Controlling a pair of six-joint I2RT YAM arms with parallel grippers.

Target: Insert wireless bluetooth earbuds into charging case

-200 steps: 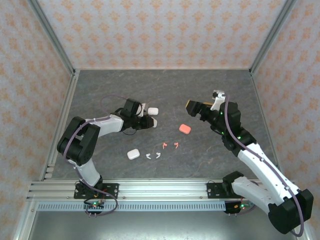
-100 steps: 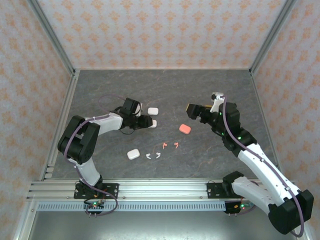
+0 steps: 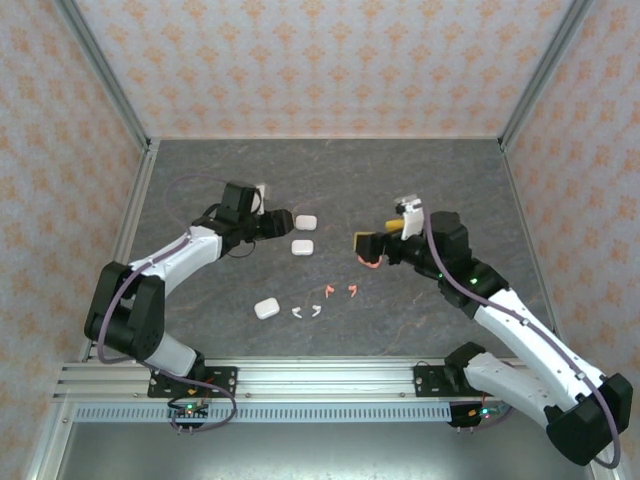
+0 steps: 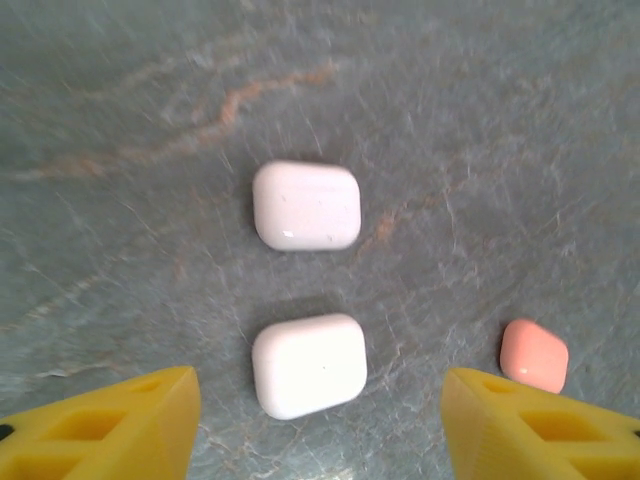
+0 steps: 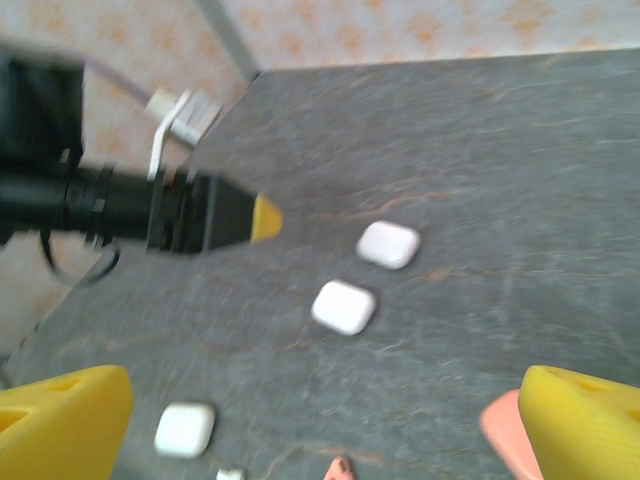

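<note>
As my right hand [image 3: 364,250] gapes wide over the pink case [image 5: 503,440], I should move on past it before closing; my left hand [image 3: 278,224], at nine o'clock, hangs open and empty.

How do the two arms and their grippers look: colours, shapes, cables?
The left arm and right arm have black joints and white links, with a purple cable along each. The left gripper and right gripper are black, with yellow wedge-shaped fingers.
</note>
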